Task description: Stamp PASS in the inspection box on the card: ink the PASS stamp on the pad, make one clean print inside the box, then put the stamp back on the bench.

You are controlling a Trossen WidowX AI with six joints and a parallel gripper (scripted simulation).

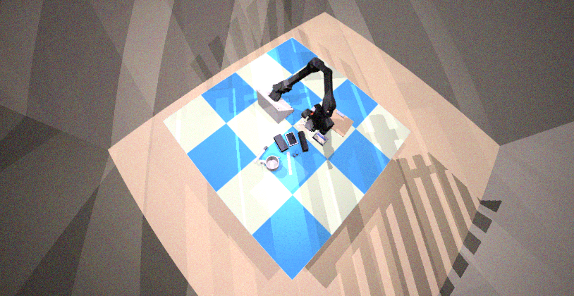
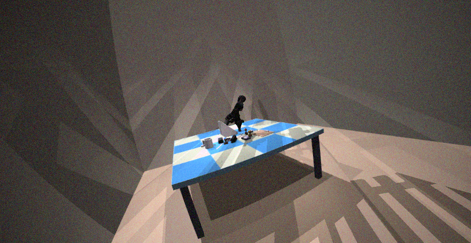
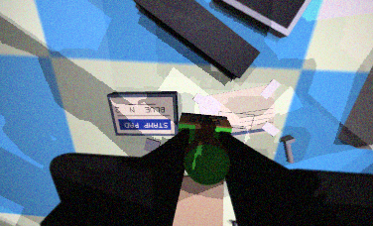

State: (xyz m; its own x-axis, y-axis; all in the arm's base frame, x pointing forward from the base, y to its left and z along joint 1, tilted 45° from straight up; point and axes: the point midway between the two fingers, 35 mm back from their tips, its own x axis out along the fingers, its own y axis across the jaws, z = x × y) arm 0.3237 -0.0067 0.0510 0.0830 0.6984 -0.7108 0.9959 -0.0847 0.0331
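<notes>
My gripper (image 3: 203, 135) is shut on a stamp (image 3: 206, 165) with a round green knob and a brown block. In the wrist view it overlaps the space between the stamp pad and the card; its height is unclear. The stamp's word and underside are hidden. The stamp pad (image 3: 145, 117) (image 1: 320, 138) (image 2: 245, 137) lies left of the stamp in the wrist view, its white and blue label showing. The pale card (image 3: 244, 106) lies right of the pad, with white tape pieces at its corners. The gripper and stamp cover part of it; I cannot make out the inspection box.
A long dark block (image 3: 199, 35) (image 1: 302, 142) and a pale-rimmed dark tray (image 3: 284, 25) (image 1: 291, 138) lie beyond the card and pad. A hammer-shaped piece (image 3: 288, 149) lies right of the card. A grey-white wedge (image 1: 274, 108) (image 2: 226, 129), brown board (image 1: 343, 123) and mug (image 1: 271, 163) (image 2: 208, 143) stand around.
</notes>
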